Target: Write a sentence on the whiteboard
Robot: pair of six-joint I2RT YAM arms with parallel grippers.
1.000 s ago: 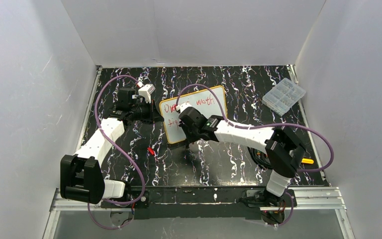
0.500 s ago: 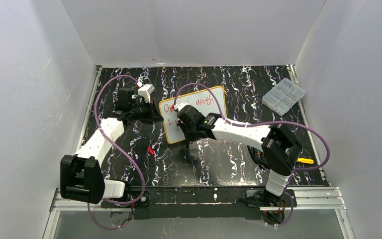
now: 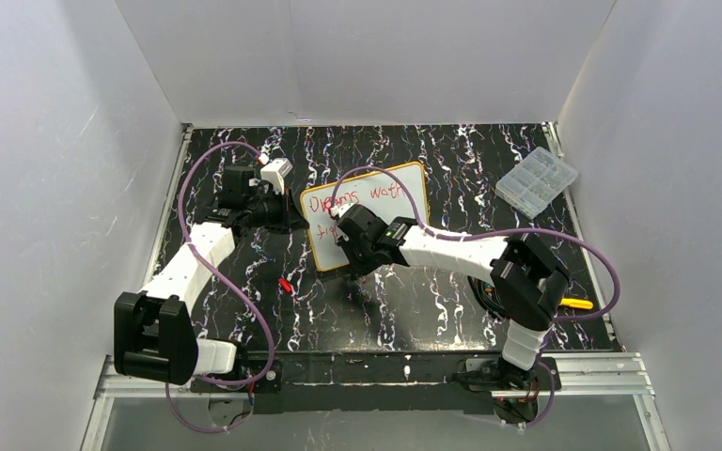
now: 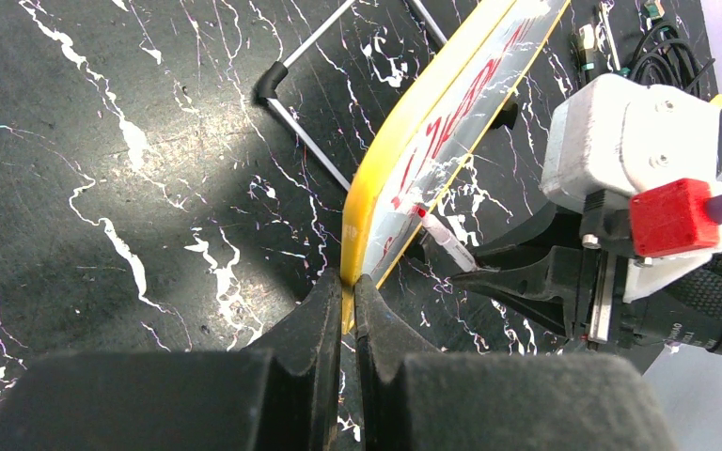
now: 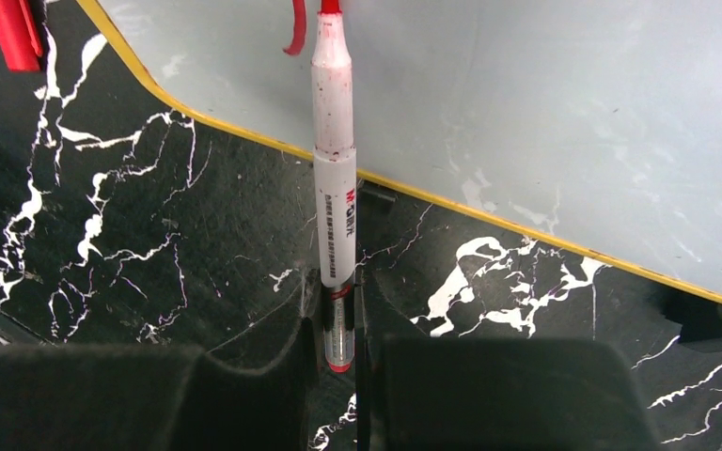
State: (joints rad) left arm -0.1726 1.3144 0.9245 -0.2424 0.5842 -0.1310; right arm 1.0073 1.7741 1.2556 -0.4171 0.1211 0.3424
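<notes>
**Second line in progress: watching marker slip and board shift**

right gripper [image 5: 338, 319] is clamping the marker [image 5: 334, 169] by its tail end, jaws closed on the barrel. The red tip is sitting about halfway up the whiteboard [image 3: 412, 195], well above the bottom frame. Contact looks likely, but the tip is right at the edge of the wrist view.

left gripper [image 4: 343, 282] is pinching the board's yellow frame at its left edge, fully closed on it. Board is standing tilted, mid-back on the table [image 3: 451, 155], between the two wrists. The sentence [image 3: 355, 197] is partly written: top line is showing, lower line is mostly hidden under the right wrist.

Risks, my read:
- Marker is being held only at its end. Pressing could swivel it or push it back in the jaws, giving wobbly strokes.
- Too much pressure could pivot the board about that single pinch point.
- Wrist is hanging over fresh ink, so it could smear.
</notes>
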